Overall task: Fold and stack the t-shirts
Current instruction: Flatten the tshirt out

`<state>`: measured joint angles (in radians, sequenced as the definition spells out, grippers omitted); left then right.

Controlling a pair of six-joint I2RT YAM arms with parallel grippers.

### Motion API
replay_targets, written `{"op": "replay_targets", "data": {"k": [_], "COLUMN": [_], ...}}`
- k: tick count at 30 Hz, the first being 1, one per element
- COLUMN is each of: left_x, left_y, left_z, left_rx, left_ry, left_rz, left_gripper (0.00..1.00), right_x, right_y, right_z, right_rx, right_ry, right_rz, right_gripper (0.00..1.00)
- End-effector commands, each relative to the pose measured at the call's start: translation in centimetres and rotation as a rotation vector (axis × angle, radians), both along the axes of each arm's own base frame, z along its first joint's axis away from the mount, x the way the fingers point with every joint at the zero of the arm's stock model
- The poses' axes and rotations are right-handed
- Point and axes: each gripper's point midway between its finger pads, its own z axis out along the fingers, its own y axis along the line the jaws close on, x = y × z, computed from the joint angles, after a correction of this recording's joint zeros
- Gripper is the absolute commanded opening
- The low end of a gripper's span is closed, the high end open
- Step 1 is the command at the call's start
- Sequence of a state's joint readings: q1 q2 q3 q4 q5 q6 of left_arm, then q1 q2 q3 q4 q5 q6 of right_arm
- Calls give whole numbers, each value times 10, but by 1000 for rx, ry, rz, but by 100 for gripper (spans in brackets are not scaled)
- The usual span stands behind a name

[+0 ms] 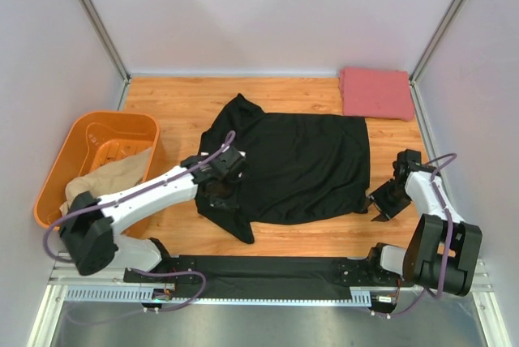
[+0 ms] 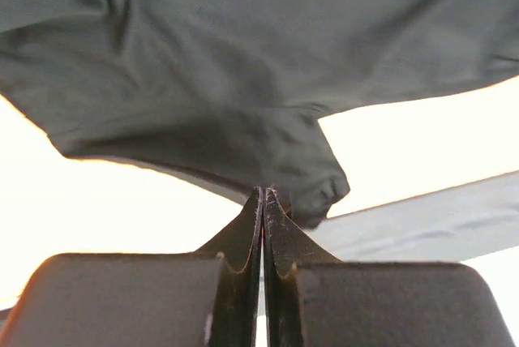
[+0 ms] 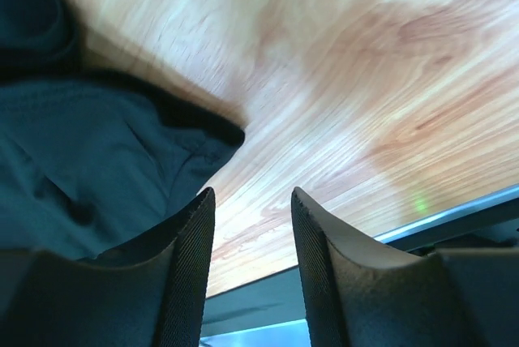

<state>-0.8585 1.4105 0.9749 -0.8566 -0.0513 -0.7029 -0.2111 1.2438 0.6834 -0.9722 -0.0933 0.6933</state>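
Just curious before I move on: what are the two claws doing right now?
Left gripper: shut at the black t-shirt's edge; grip unclear.
Right gripper: open, holding nothing.

black t-shirt (image 1: 308,164): matt cloth, creasing softly
pinkish-red t-shirt (image 1: 375,93): cloth, looking matt
table (image 1: 178,104): wood grain, gleaming smoothly
tub (image 1: 113,118): plastic, shining glossily, left of frame

left arm (image 1: 139,194), right arm (image 1: 426,190): white links, black joints, purple cables (image 1: 46,242). left gripper (image 2: 263,193), right gripper (image 3: 252,194): black, textured finger pads (image 3: 195,254).

Left arm (image 1: 146,193) jaws closed, right arm (image 1: 426,189) jaws parted
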Motion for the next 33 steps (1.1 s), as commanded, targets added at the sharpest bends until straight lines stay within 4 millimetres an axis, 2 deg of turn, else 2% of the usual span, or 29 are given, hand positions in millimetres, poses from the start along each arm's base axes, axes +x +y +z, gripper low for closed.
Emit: {"op": "replay_targets", "data": {"k": [1,5,8,12,17,26,28,29,30,31,33], "left_x": [-1,-1,0,-2,-4,-2,-2,-3,0,1,6], "left_y": [5,-1,-1,0,-4,2,5,8,10,12,19], "left_z": [25,47,54,55,54,69,73,73,79,82,93], "left_rx": [-63,-173,-191,-189,-198,-197,-194,-187,-188,-185,-174], "left_ry": [-82,-143,-164,-162,-144,-179,-192,-191,-215,-227,-274], "left_rz": [21,23,13,-9,-17,-10,1,8,16,24,44], "left_gripper": [0,0,0,0,0,0,0,0,0,0,0], "right_x": [1,5,13,16,22,28,30,31,32,34,36], "right_y": [-11,-15,-9,-3,-9,-9,-9,-9,-9,-9,-12], "right_z": [5,0,-7,-13,-19,-40,-42,-42,-41,-39,-34], "right_rx": [13,30,72,109,84,107,109,113,113,115,104], "right_ry": [-30,-53,-75,-86,-104,-62,-62,-62,-66,-72,-76], "right_rz": [-84,-93,-78,-76,-81,-99,-96,-94,-91,-89,-71], "right_gripper": [44,42,38,38,39,37,28,21,10,5,0]}}
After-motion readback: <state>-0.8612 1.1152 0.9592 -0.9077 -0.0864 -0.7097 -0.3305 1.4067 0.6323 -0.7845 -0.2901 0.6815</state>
